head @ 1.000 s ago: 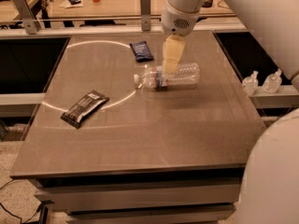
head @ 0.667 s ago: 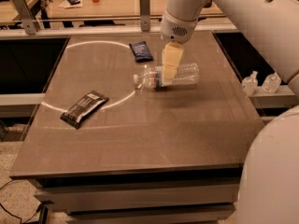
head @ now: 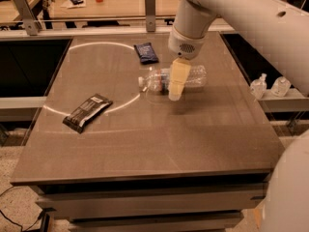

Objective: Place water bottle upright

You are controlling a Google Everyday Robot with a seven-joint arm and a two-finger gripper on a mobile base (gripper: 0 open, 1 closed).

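Water bottle, clear ribbed plastic, white-capped, lies sideways on brown tabletop; cream gripper over its middle, not gripping it, whether open or closed indiscernible.

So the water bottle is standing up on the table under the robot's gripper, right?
Not quite. The camera view shows the water bottle lying on its side, not standing up. It is on the table, under the gripper, as you said.

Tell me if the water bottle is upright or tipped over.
Tipped over: the water bottle lies on its side, flat on the table, with the gripper down over its middle.
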